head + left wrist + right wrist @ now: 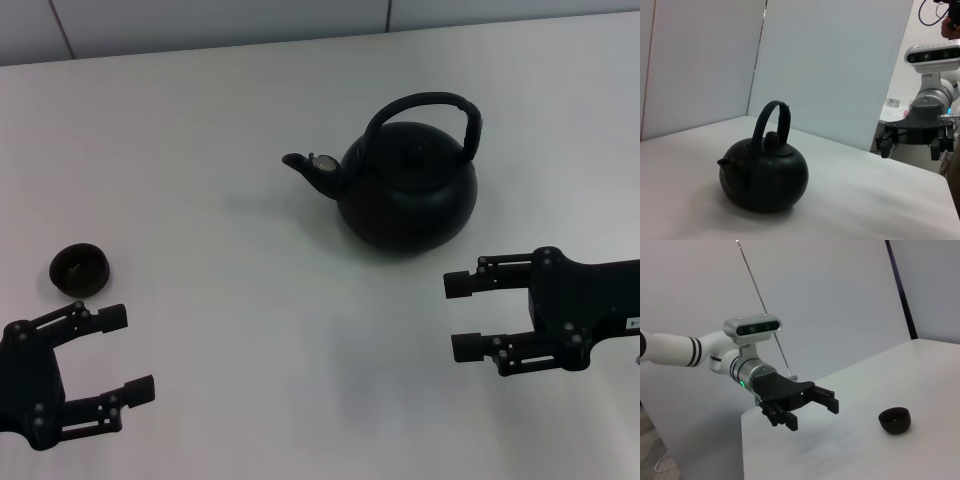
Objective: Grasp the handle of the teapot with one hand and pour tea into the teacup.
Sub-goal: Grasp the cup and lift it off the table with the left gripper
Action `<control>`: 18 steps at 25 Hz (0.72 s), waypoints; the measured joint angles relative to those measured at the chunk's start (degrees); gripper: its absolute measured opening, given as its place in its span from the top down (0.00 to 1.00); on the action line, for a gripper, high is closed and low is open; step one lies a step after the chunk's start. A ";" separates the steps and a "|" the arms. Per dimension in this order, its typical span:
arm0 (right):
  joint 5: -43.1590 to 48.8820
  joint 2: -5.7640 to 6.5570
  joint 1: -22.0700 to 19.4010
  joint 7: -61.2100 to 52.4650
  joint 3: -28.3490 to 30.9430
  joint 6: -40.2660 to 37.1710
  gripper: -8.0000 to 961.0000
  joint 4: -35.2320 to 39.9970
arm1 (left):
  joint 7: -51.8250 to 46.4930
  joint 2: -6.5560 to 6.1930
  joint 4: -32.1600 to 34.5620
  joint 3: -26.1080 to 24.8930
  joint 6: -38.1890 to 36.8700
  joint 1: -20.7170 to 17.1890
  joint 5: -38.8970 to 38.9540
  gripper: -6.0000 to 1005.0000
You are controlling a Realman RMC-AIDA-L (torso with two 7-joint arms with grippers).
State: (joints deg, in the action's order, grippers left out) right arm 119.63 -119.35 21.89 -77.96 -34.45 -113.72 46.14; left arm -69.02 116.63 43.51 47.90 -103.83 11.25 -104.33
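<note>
A round matte-black teapot (408, 195) stands upright on the white table right of centre, its spout (305, 166) pointing left and its arched handle (425, 108) rising over the lid. The left wrist view also shows the teapot (765, 175) with its handle (772, 117). The tiny dark teacup (79, 269) sits at the left; the right wrist view shows the teacup (895, 420) too. My right gripper (458, 316) is open below and to the right of the teapot, apart from it. My left gripper (128, 354) is open just below the teacup, holding nothing.
The white table (230, 300) meets a pale wall at the back (200, 20). The left wrist view shows my right gripper (912, 145) across the table, and the right wrist view shows my left gripper (812, 407) near the table's edge.
</note>
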 joint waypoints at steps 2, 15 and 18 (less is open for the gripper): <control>0.00 0.00 0.00 -0.06 0.00 0.00 0.25 0.00 | 0.02 0.00 0.00 0.00 0.01 0.00 0.00 0.14; 0.08 0.00 0.00 -0.51 0.00 -0.01 0.25 0.27 | 0.58 0.49 0.18 -0.79 0.50 -0.12 0.00 0.14; -0.09 0.00 0.00 -0.52 0.00 -0.09 0.26 0.40 | 0.94 1.11 0.24 -3.45 2.08 -0.20 0.04 0.14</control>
State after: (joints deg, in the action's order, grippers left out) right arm 119.54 -119.35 21.89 -78.48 -34.45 -113.82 46.55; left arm -68.08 117.74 43.75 44.44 -101.75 11.05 -104.29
